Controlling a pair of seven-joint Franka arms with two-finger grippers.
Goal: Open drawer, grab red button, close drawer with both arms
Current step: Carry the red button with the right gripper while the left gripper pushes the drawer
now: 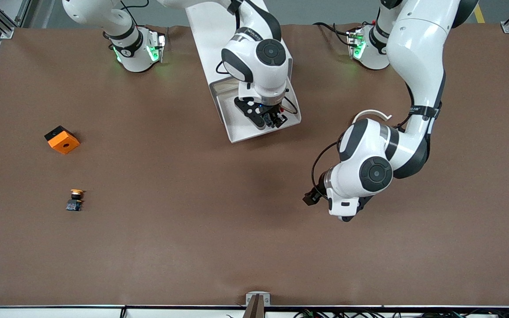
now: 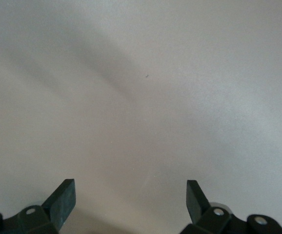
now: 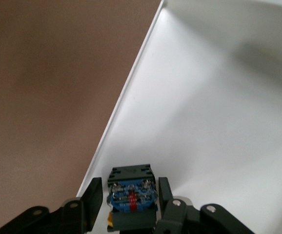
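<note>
The button (image 3: 131, 195) sits inside the pulled-out drawer (image 1: 237, 128), right between the right gripper (image 1: 272, 118) fingers, which are closing in on its black-and-blue body. The left gripper (image 2: 131, 202) hangs over bare table near the left arm's end, fingers spread wide, holding nothing. Around 8 o'clock from the drawer: an orange cube (image 1: 62, 140) and a yellow-capped button (image 1: 75, 199).

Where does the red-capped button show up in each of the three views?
Front view: the button partly shows between the right pincer's fingers, down in the open drawer.
Left wrist view: not in it; only the open left pincer before a blank white surface.
Right wrist view: the button sits between the right pincer's fingers, in the drawer.
Shared landmark: the drawer's white rim against the brown table, in the front and right wrist views.
</note>
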